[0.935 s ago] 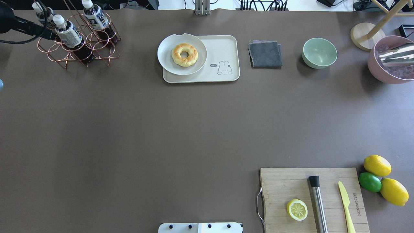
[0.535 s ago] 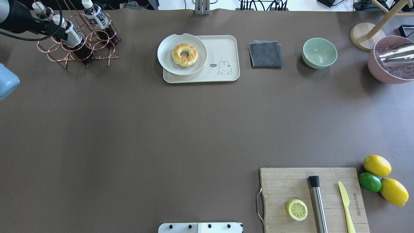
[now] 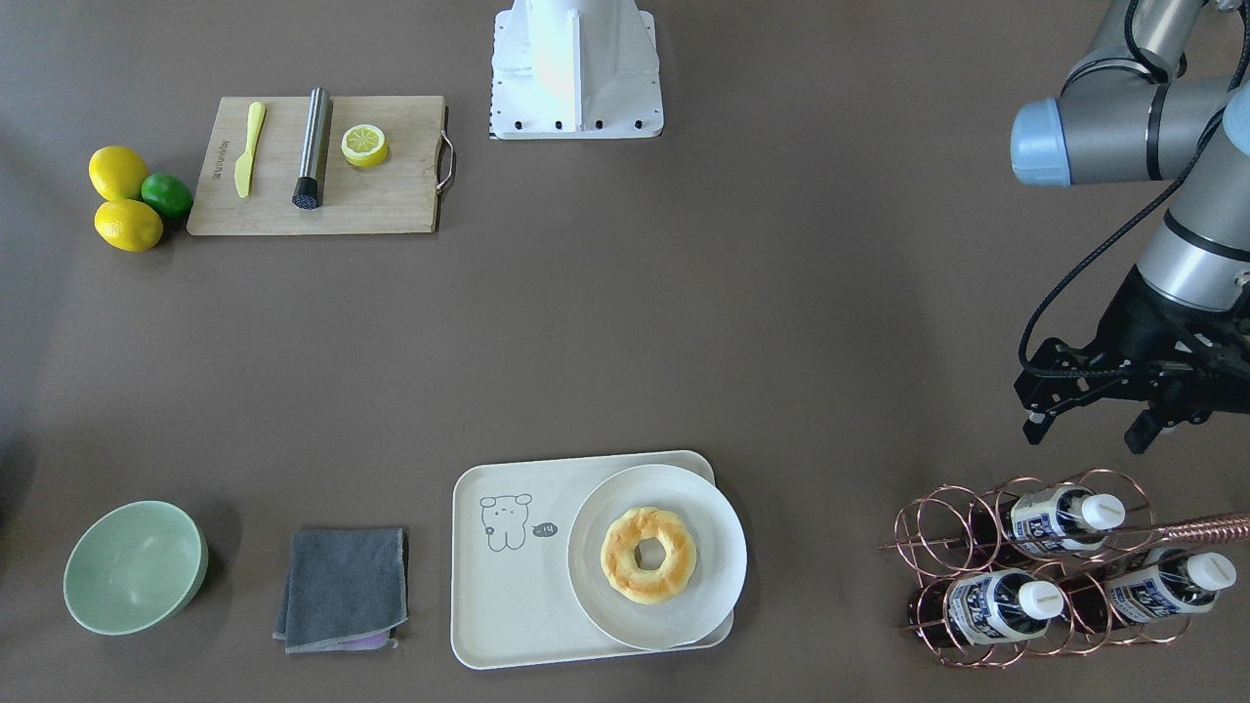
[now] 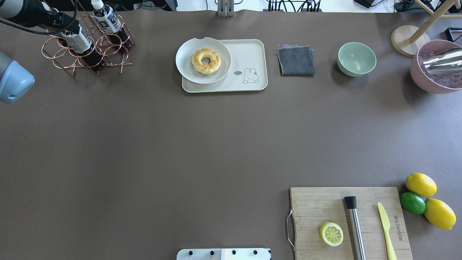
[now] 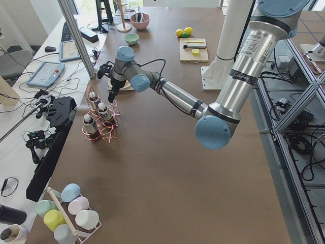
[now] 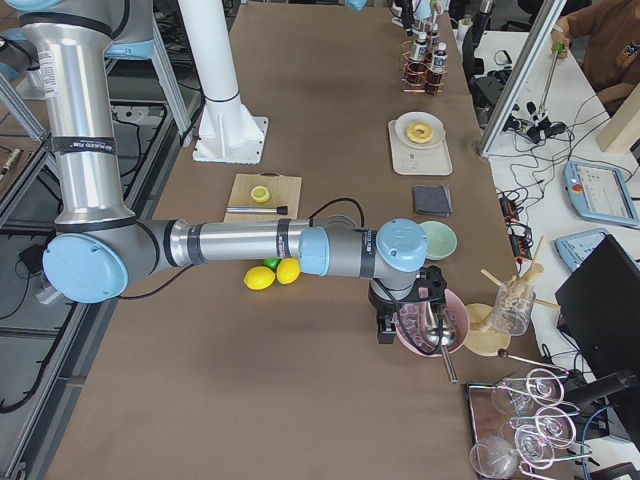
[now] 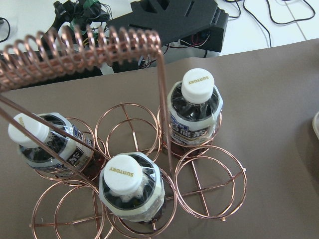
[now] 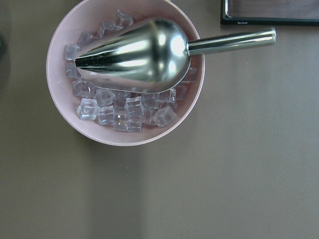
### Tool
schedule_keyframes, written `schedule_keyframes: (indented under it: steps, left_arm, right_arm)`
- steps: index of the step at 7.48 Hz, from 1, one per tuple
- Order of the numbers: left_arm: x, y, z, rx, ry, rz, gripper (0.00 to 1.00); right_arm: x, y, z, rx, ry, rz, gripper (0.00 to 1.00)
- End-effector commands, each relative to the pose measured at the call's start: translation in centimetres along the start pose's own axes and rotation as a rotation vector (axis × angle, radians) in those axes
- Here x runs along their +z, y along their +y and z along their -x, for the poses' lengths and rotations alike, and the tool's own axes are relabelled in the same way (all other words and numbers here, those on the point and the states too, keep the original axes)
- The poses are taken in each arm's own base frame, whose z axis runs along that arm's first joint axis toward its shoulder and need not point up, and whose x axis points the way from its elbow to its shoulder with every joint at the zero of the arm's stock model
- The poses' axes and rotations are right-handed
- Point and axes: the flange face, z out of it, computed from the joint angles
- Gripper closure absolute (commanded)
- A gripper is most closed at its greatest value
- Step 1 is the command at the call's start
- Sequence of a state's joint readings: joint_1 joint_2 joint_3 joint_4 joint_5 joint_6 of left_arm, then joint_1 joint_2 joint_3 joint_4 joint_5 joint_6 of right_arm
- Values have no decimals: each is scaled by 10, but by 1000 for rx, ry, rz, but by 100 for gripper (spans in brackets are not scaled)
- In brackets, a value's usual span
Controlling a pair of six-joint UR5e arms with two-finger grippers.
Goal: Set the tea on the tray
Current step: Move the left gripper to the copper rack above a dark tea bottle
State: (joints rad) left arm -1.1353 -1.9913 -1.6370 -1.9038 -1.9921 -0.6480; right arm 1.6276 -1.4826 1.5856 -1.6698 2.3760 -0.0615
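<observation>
Tea (image 3: 1060, 513) sits below the left tool (image 3: 1086, 430), jaws wide apart, gripping nothing; right tool (image 6: 408, 325): cannot tell; it stands upright in rack (image 7: 79, 50), cap up, long axis vertical.

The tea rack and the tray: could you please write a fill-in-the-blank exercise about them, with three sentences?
The copper rack holds ___ tea bottles.
On the tray, the round plate carries a ___.
The left gripper hangs open above the rack, holding ___.
Missing words: three; doughnut; nothing.
</observation>
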Motion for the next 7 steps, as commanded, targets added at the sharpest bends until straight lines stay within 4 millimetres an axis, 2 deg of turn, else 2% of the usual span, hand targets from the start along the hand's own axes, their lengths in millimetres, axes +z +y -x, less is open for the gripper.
schedule_keyframes:
  steps: [1,2,3,6,7]
  left_arm:
    - [18,-6,19,-14,-50,-29,8]
    - [21,-14,19,-20,-47,-38,19]
    - [24,-15,20,-26,-51,-32,23]
    - [35,-21,23,-25,-49,-38,25]
    - [39,-29,21,-27,-52,-35,27]
  right_arm:
    - [-2,-3,2,-3,-1,-5,0]
    - [-2,-3,3,-5,-1,-5,0]
    - [-3,-4,4,-8,-1,-7,0]
    - [-6,-7,6,-10,-1,-11,0]
    - [-5,-7,6,-11,-1,-10,0]
